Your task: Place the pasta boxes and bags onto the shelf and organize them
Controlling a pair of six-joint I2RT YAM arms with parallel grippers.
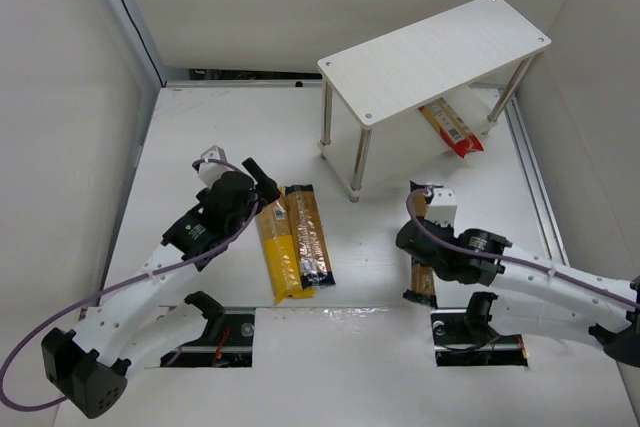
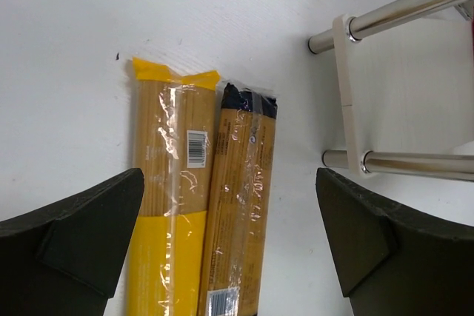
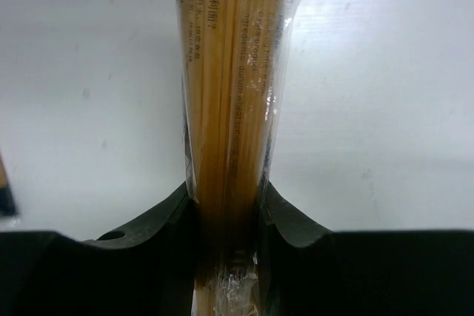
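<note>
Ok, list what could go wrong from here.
1. The right gripper pinches the held spaghetti pack with most of its length sticking out beyond the grip, so it may sag or swing when lifted.
2. That long pack could clip a shelf leg on the way in.
3. The open left gripper spans the yellow pack and the orange-brown pack lying side by side, so closing could catch both.

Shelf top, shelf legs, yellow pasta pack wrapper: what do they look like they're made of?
Shelf top: pale wood or wood-look laminate with a matte finish. Faint grain lines show, but I can't tell which it is.
Legs: polished metal tube, probably steel or chrome-plated, judging by the bright mirror-like reflections.
Yellow pasta pack: thin glossy plastic film, part clear. It crinkles, catches glare, and spaghetti shows through it.
</note>
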